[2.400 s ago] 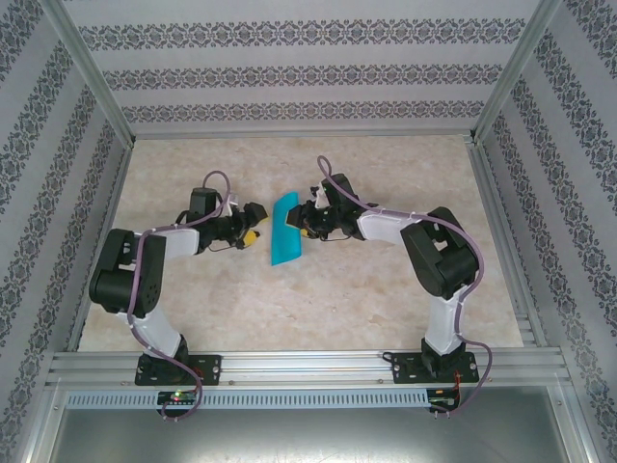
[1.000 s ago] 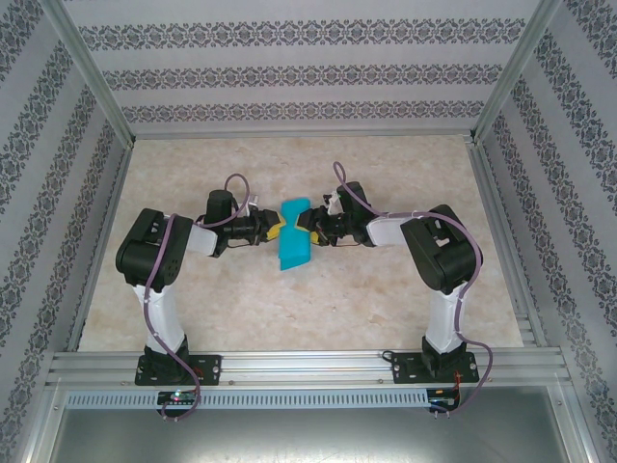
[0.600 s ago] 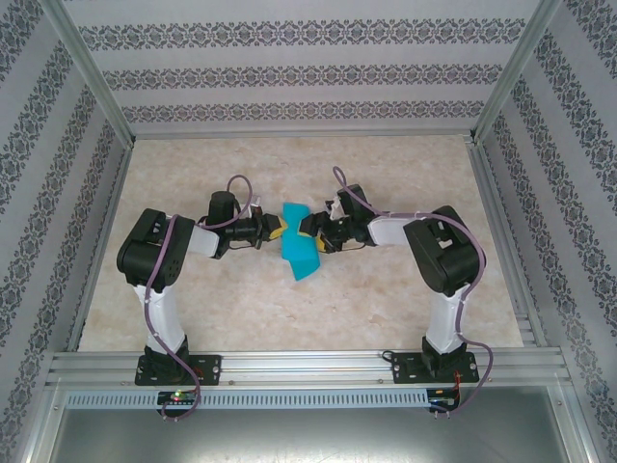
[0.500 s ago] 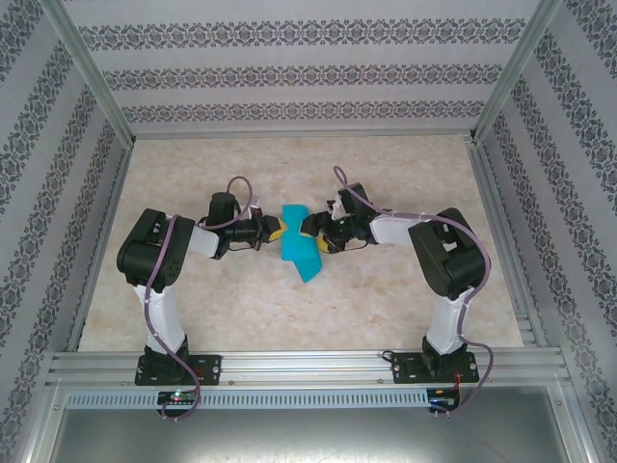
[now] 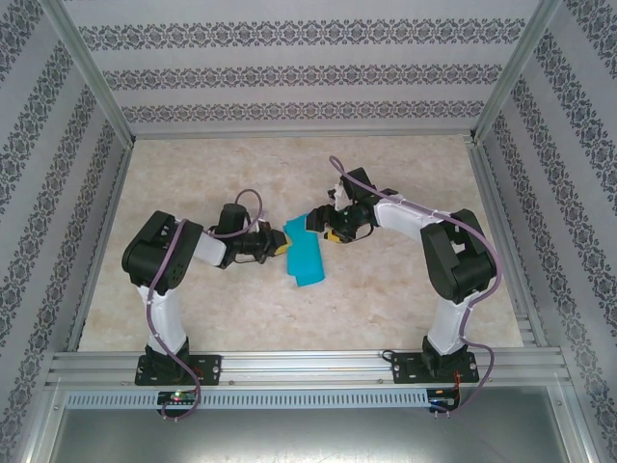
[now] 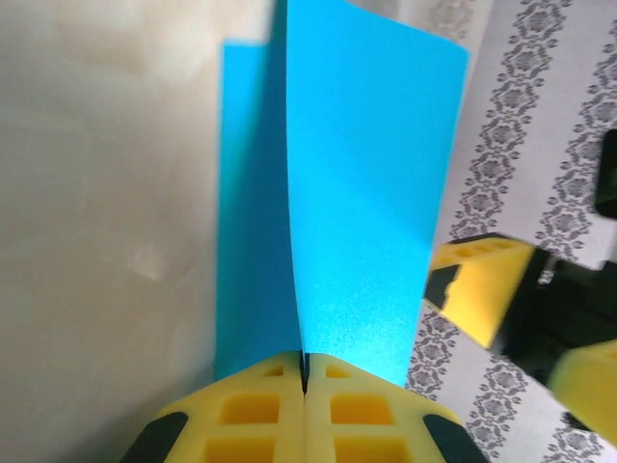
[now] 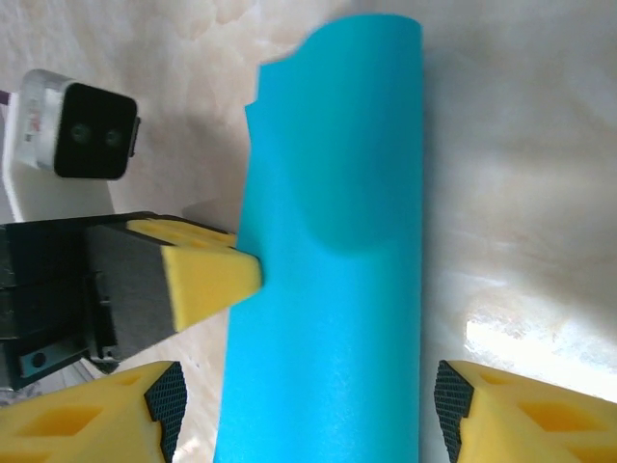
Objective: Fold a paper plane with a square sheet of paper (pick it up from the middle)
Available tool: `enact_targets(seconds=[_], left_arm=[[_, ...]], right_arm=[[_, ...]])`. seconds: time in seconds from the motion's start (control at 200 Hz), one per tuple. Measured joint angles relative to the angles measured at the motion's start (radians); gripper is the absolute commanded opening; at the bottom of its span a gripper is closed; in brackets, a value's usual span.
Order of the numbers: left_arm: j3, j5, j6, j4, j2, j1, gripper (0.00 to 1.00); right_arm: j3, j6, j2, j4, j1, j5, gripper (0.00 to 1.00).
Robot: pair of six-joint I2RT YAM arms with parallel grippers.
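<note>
Two leaves of teal paper are all that the left side has to hold. The left arm (image 5: 159, 258) rises from its base, folds at the elbow and lies low, its forearm pointing rightward. At its tip the left claw (image 5: 274, 248) is clamped tight on the near edge of the square sheet of paper (image 5: 307, 258). From the left claw the sheet, loosely doubled over, spreads away to the right and slightly toward the arm bases. In the left wrist view its two leaves part right at the pinch, one leaning toward the worktop (image 5: 193, 183) and the other standing up. Whether the sheet touches the worktop I cannot tell. I judge it very light, limp, easily creased or torn, and slick enough to slip out of foam. A hold should therefore pinch both leaves together near an edge and not crush the curved middle. On the far side of the sheet from the left claw, the right claw (image 5: 326, 225) is open, its jaws standing just beside the sheet on either side without touching it. The right arm (image 5: 453, 253) reaches in with its elbow raised and its wrist angled toward the left claw.
</note>
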Motion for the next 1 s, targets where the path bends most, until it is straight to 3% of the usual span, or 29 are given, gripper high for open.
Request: enact_targets(seconds=[0.345,0.605,0.749,0.894,0.999], left_arm=[[-0.037,-0.143,0.000,-0.018,-0.069,-0.062,0.00],[-0.037,-0.168,0.000,-0.042,-0.072,-0.063,0.00],[-0.037,-0.168,0.000,-0.053,-0.072,-0.063,0.00],[-0.036,-0.168,0.001,-0.069,-0.074,-0.063,0.09],[-0.035,-0.177,0.007,-0.098,-0.093,-0.063,0.22]], right_arm=[[0.026,-0.114,0.063,-0.118,-0.002,0.000,0.67],[0.026,-0.125,0.089,-0.121,0.000,0.001,0.55],[0.027,-0.126,0.107,-0.128,0.001,0.007,0.54],[0.033,-0.129,0.108,-0.139,0.009,0.028,0.51],[0.042,-0.131,0.112,-0.152,0.016,0.051,0.50]])
